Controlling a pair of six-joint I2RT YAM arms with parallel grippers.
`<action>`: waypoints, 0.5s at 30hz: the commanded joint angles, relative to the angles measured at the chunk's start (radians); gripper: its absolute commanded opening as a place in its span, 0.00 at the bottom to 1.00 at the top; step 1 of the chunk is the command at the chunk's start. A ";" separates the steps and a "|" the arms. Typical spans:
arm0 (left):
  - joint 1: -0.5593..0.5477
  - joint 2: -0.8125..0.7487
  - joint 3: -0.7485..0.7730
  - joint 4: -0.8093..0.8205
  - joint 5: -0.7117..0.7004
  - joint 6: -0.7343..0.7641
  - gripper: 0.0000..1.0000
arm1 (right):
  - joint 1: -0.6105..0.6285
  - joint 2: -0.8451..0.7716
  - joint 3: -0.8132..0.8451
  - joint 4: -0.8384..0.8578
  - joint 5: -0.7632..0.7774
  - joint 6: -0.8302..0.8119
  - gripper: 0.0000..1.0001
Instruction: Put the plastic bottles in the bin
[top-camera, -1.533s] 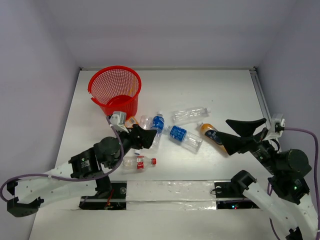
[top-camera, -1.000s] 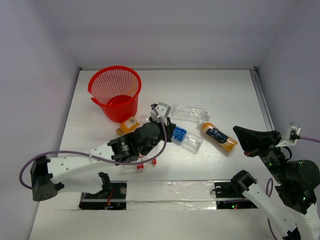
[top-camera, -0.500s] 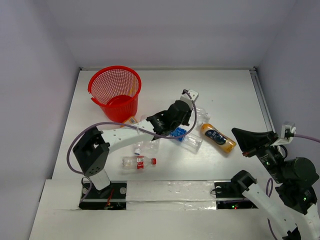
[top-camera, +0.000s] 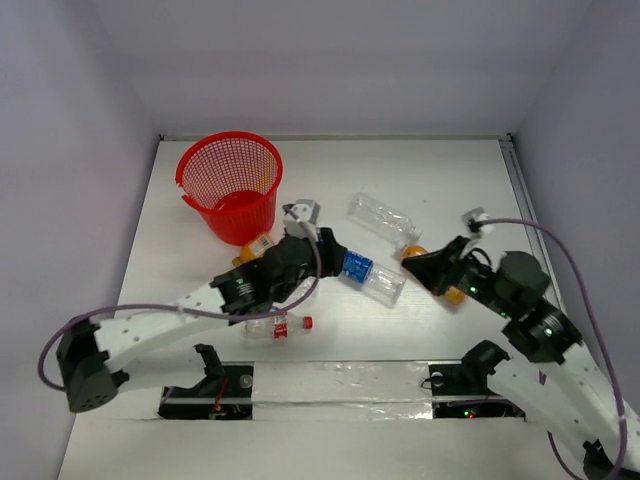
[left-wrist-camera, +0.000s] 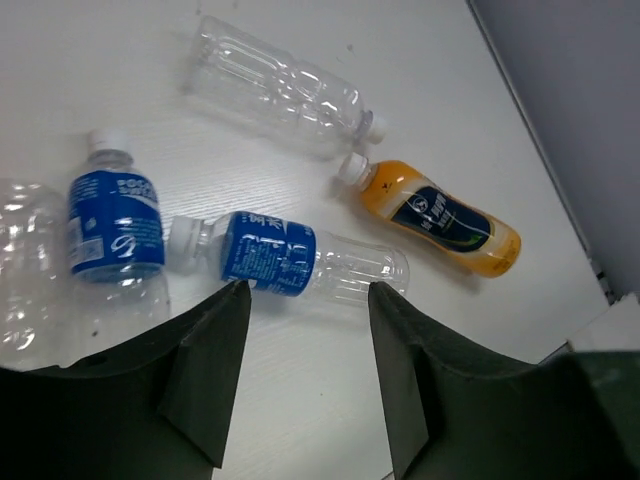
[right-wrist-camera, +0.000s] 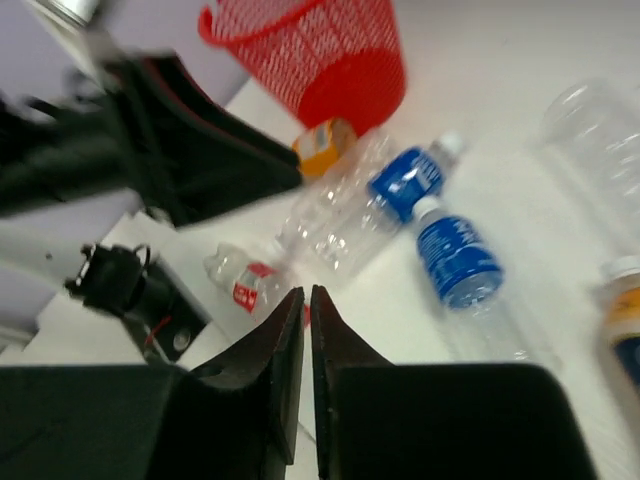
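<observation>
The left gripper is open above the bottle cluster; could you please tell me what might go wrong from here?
The left gripper hangs open over a blue-label bottle with a second one close beside it; closing could catch both or knock one away. Both lie on their sides, so a nudge may roll them. The right gripper is by the orange bottle, near the left arm; they might collide.

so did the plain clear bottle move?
Yes. The clear bottle turned clockwise in the top view, its base end swinging toward the table's back edge.
</observation>
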 joint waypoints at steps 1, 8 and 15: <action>0.004 -0.180 -0.034 -0.115 -0.131 -0.113 0.48 | 0.042 0.089 -0.098 0.189 -0.196 0.034 0.14; 0.004 -0.459 -0.012 -0.322 -0.286 -0.129 0.64 | 0.408 0.416 -0.068 0.441 -0.017 0.036 0.41; 0.024 -0.541 -0.035 -0.440 -0.308 -0.132 0.66 | 0.576 0.932 0.200 0.500 0.072 -0.167 0.79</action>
